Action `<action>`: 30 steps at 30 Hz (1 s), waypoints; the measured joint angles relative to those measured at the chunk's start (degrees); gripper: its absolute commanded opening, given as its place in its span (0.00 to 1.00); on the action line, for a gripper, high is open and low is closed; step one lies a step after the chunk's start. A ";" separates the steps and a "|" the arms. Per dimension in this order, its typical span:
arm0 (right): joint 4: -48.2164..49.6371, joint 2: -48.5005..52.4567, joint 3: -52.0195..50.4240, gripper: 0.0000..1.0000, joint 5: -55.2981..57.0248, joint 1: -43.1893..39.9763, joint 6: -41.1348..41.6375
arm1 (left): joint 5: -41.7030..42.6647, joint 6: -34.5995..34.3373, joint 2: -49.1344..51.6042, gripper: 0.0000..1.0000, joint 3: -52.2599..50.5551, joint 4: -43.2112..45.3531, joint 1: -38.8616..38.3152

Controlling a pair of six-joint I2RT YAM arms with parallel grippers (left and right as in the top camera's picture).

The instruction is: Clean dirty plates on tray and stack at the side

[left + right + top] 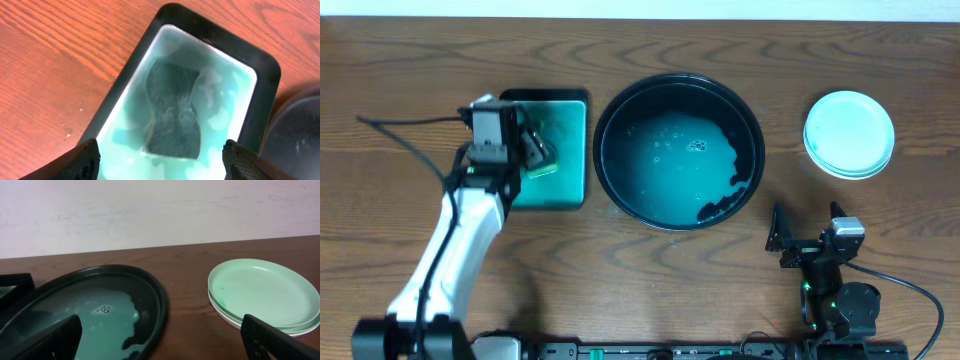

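Observation:
The pale teal plates (849, 134) sit stacked on the wood table at the right of the black round tray (679, 151); the stack also shows in the right wrist view (262, 292). The tray (85, 312) holds a teal puddle and no plates. My left gripper (525, 150) is open and empty above the rectangular teal tray (560, 150), its fingertips either side of a dark sponge (172, 110) lying in teal water. My right gripper (805, 240) is open and empty near the front edge, below the stack.
The rectangular tray (260, 75) has a black rim and sits just left of the round tray. A black cable (400, 135) runs across the left table. Bare wood lies between the round tray and the plate stack.

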 measured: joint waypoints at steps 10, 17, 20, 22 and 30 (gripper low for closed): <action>0.00 -0.11 0.00 0.99 0.00 0.00 0.00 | 2.43 9.79 -17.11 0.79 -15.08 10.47 0.00; 0.02 -0.13 0.00 0.99 0.00 0.00 0.00 | 4.98 14.14 -36.02 0.79 -23.37 10.93 0.00; 0.02 -0.13 0.00 0.99 0.02 0.00 0.00 | 5.05 15.45 -43.23 0.79 -27.39 10.88 0.00; 0.00 -0.13 0.00 0.99 0.02 0.00 -0.02 | 5.11 16.04 -47.15 0.79 -29.97 10.84 0.00; 0.00 -0.13 0.00 0.99 0.02 0.00 0.00 | 6.47 16.48 -51.89 0.79 -36.50 11.13 0.00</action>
